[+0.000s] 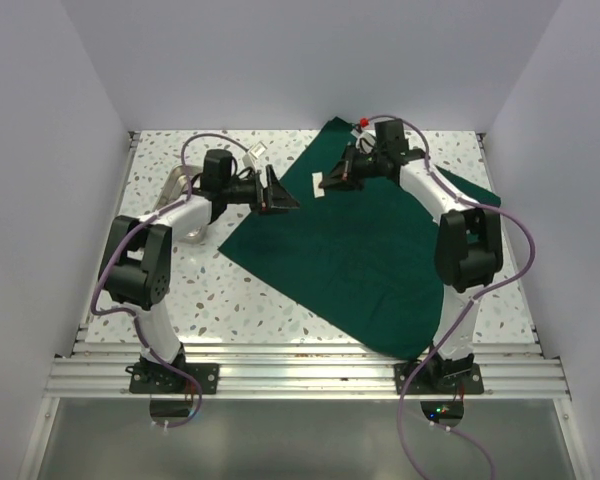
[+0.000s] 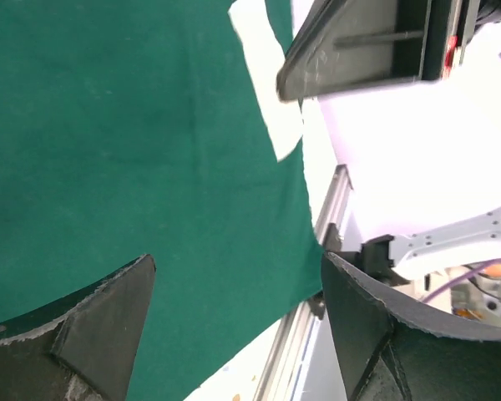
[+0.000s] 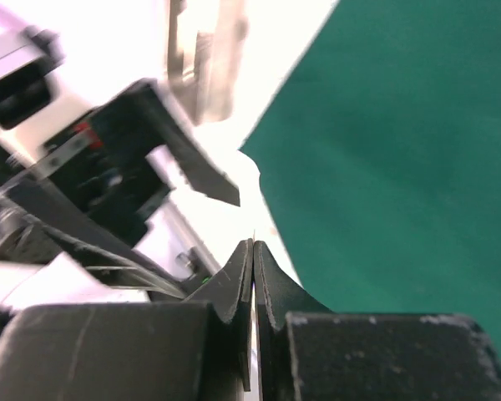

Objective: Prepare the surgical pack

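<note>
On the speckled white table [image 1: 210,290]: dark green plain fabric drape [image 1: 350,260] lies spread flat as one wide sheet, set cornerwise, with its far corner near the back wall and its near corner by the right arm's base.
Left gripper [image 1: 283,192]: jaws spread wide, hanging well above the drape's far-left edge, nothing between them [image 2: 234,263].
Right gripper [image 1: 332,180]: fingers pressed together [image 3: 253,246] over the drape's far-left edge. The gauze is pinched between them.
Small white gauze square [image 1: 317,182]: held well above the drape by the right fingertips, and shows as a white patch in the left wrist view [image 2: 267,75].
Step, my read: passing the gauze from the right gripper to the left.
Doing it well: bring the right gripper across to put the gauze between the left jaws.
Next grasp: left should close on the free end of the gauze.
Risk: a sideways pull wrinkles the sheet or flicks the gauze off.
</note>
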